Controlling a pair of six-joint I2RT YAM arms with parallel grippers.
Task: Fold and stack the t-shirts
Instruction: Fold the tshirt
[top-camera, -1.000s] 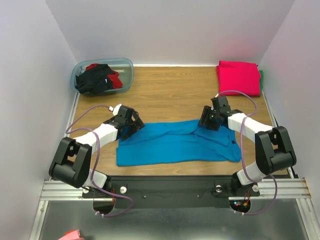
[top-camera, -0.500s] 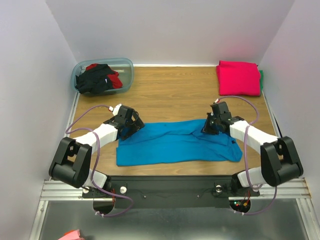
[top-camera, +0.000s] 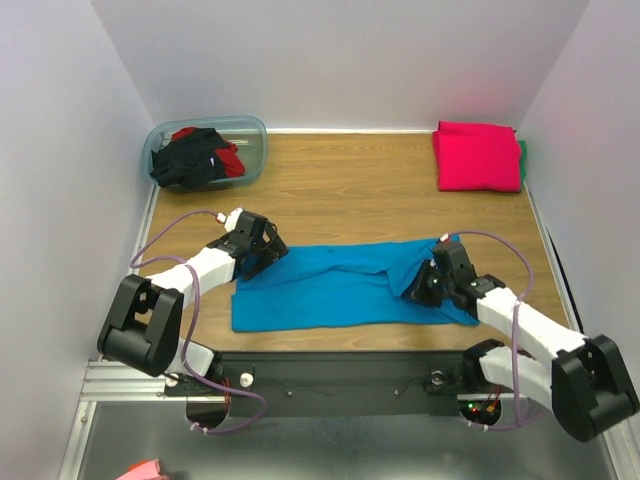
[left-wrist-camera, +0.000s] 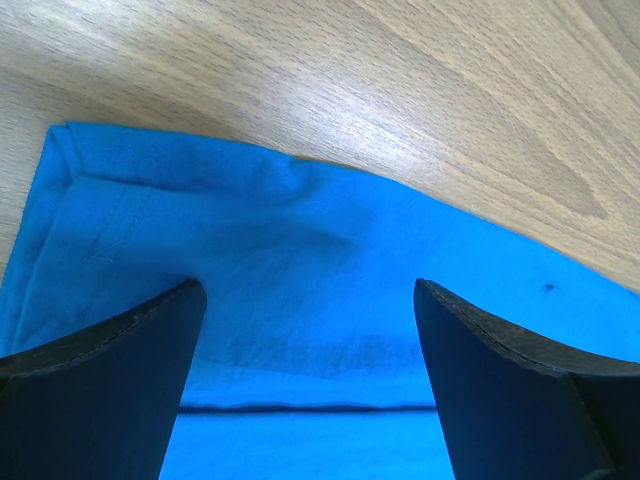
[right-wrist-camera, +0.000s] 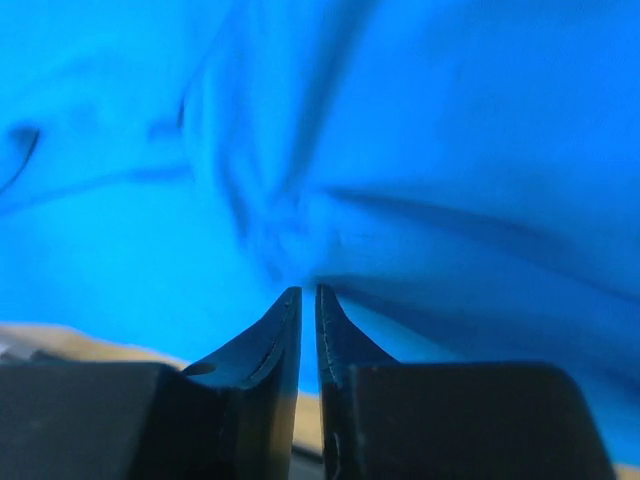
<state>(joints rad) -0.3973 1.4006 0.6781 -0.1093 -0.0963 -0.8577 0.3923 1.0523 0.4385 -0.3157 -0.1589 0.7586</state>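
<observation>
A turquoise-blue t-shirt (top-camera: 330, 290) lies spread across the near part of the table. My left gripper (top-camera: 268, 256) is open over the shirt's far-left corner. In the left wrist view (left-wrist-camera: 310, 300) its fingers (left-wrist-camera: 110, 380) straddle flat blue cloth (left-wrist-camera: 300, 230). My right gripper (top-camera: 418, 288) is shut on a bunched fold of the shirt's right part. In the right wrist view (right-wrist-camera: 308, 292) the cloth (right-wrist-camera: 420, 150) is pinched at the tips. A folded magenta-pink shirt (top-camera: 478, 155) lies at the back right. Black (top-camera: 185, 160) and red (top-camera: 232, 162) shirts lie in the tub.
The translucent blue-grey tub (top-camera: 255, 130) stands at the back left corner. A green cloth edge (top-camera: 522, 156) shows under the pink shirt. White walls close in the left, right and back sides. Bare wood (top-camera: 340, 190) lies between the shirt and the back wall.
My right gripper has moved toward the near edge, dragging the shirt's far-right edge with it. The left arm has not moved.
</observation>
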